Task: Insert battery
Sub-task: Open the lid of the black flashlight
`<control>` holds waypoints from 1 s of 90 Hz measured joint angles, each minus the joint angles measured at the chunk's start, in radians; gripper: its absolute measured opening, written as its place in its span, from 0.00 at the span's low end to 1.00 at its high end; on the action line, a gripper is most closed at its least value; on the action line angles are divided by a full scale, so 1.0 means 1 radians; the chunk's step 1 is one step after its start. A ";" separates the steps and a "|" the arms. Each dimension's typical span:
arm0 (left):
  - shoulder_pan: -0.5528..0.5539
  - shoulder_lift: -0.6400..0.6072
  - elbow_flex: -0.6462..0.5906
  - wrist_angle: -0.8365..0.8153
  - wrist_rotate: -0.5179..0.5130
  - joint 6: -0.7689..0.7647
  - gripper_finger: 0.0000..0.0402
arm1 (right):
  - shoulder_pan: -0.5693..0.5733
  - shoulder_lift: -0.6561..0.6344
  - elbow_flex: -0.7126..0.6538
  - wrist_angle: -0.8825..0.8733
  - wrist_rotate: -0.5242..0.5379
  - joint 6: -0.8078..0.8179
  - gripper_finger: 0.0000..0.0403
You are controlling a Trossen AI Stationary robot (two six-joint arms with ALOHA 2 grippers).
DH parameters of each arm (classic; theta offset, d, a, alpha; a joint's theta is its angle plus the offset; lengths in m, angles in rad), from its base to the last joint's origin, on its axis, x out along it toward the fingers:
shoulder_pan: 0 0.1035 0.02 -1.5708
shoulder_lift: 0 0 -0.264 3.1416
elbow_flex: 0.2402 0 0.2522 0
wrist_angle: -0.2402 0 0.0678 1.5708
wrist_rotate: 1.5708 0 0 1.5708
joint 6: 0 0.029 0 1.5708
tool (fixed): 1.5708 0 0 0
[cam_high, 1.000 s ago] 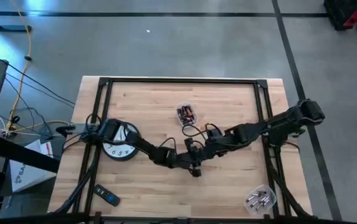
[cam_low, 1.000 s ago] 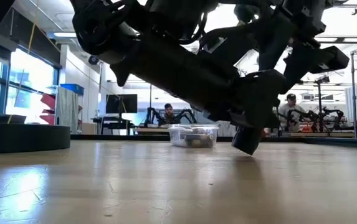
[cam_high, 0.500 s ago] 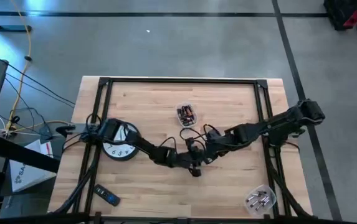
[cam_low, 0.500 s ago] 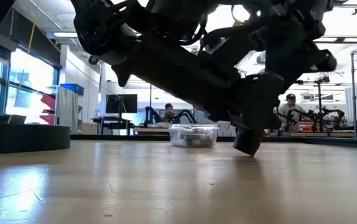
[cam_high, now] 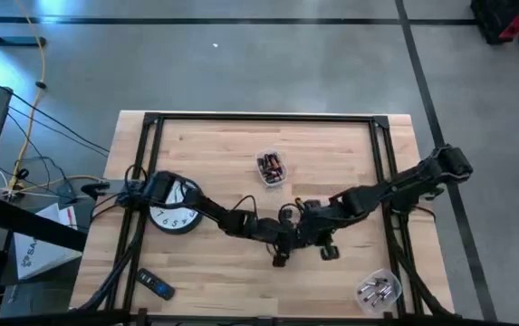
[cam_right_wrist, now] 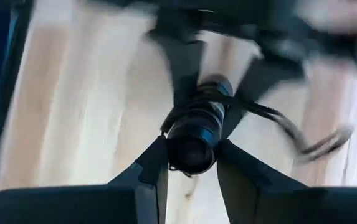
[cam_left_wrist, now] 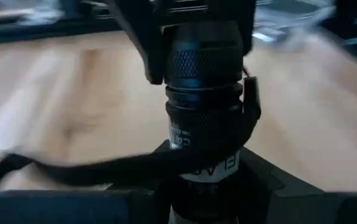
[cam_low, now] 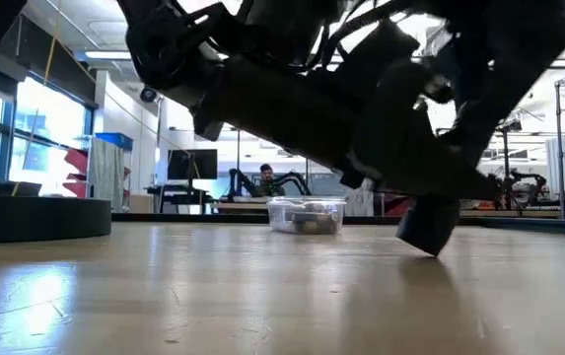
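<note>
Both grippers meet near the table's (cam_high: 205,145) middle, toward its front edge. The left gripper (cam_left_wrist: 197,186) clamps the torch (cam_left_wrist: 204,81); the right gripper (cam_right_wrist: 190,165) brackets the torch's open end, contact unclear. If either arm twists off-axis, the torch could slip and drop.

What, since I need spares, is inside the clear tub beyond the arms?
Small dark and reddish cylinders, likely batteries, lie in the clear tub; lower ones are covered, so no count.
</note>
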 joint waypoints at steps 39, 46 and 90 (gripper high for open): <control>0.015 0.000 0.000 0.007 0.371 -0.110 0.24 | 0.125 0.001 0.000 0.067 0.181 -0.441 0.17; 0.015 0.000 0.000 0.009 0.275 -0.089 0.24 | 0.140 0.001 0.000 0.069 0.240 -0.335 0.14; 0.003 0.000 0.000 0.008 -0.157 0.016 0.24 | 0.075 0.001 0.191 -0.108 0.314 0.865 0.12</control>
